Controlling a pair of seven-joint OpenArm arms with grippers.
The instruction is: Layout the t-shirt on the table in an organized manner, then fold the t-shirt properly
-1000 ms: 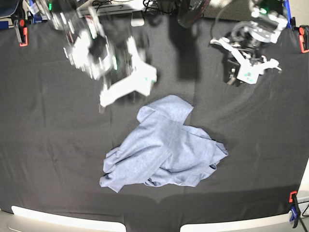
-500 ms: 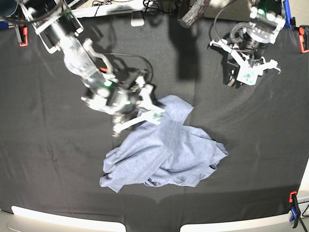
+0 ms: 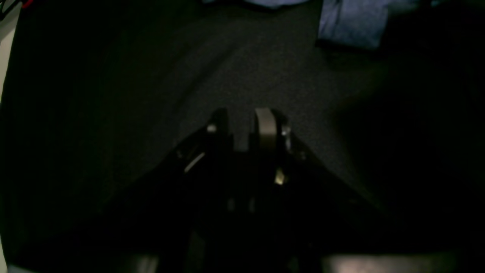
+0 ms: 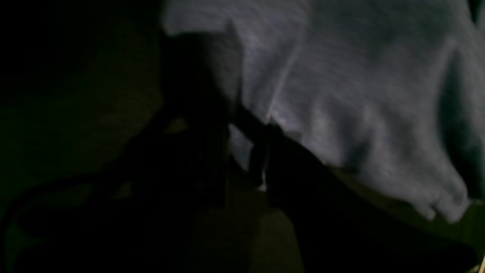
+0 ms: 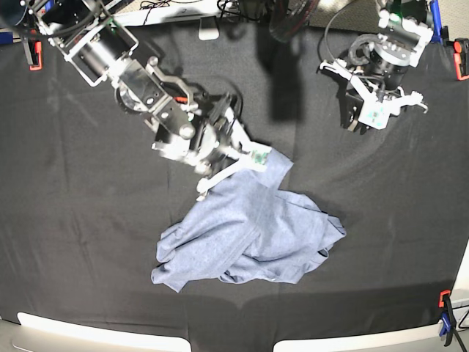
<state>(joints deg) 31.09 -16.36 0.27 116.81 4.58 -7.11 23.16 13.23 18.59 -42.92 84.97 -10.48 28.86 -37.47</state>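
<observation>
The shirt (image 5: 249,235) lies crumpled on the table (image 5: 73,220), a little toward 5 o'clock from its middle in the base view. Its 12 o'clock edge is hidden under the right gripper (image 5: 233,170), which reaches down over it from 10 o'clock. The right wrist view is dark and blurred: the fingers are black shapes against grey cloth (image 4: 360,94), and I cannot tell whether they are clenched, released or pinching fabric. Farther back, at 1 o'clock, the left gripper (image 5: 366,110) hangs over bare table, well apart from the shirt. Its wrist view is dim; the fingertips (image 3: 265,123) stand nearly together, grasping nothing, with a shirt corner (image 3: 352,22) cut off at the top edge.
</observation>
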